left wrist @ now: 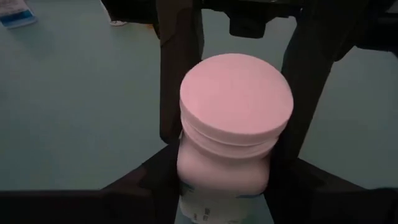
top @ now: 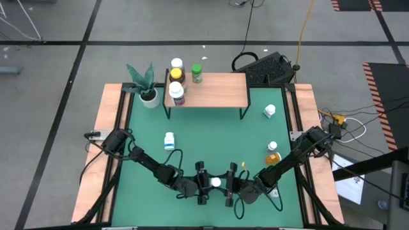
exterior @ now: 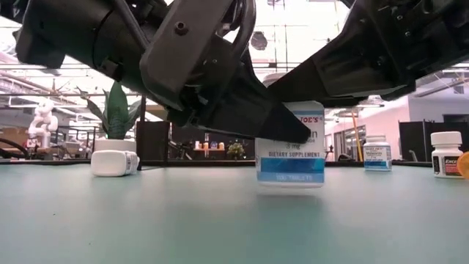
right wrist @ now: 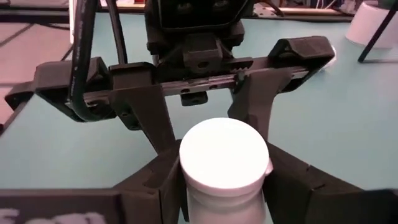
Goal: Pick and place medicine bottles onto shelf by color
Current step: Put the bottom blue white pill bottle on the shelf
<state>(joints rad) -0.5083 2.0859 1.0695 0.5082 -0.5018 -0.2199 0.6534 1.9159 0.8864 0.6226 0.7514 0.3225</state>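
Note:
A white bottle with a white cap and a blue label (top: 216, 183) stands upright near the table's near edge, between my two grippers. My left gripper (top: 206, 183) comes at it from the left and my right gripper (top: 228, 185) from the right, and both are shut on it. It also shows in the low view (exterior: 290, 158). The shelf (top: 217, 91) stands at the far side. It carries a yellow-capped amber bottle (top: 177, 70), a green bottle (top: 197, 72) and a white bottle (top: 177, 93). My left gripper pinches the bottle's body just below the cap (left wrist: 186, 168) between its two fingers, coming level from the table's left. The bottle stays upright. I cannot tell whether its base rests on the table. My right gripper pinches the bottle's neck under the cap (right wrist: 186, 186) between its two fingers, coming level from the table's right, opposite my left gripper. The bottle stands upright between them.
A white bottle (top: 169, 140) lies on its side left of centre. Another white bottle (top: 269, 111) stands at the right. An orange, white-capped bottle (top: 273, 153) is close to my right arm. A potted plant (top: 147, 86) stands left of the shelf.

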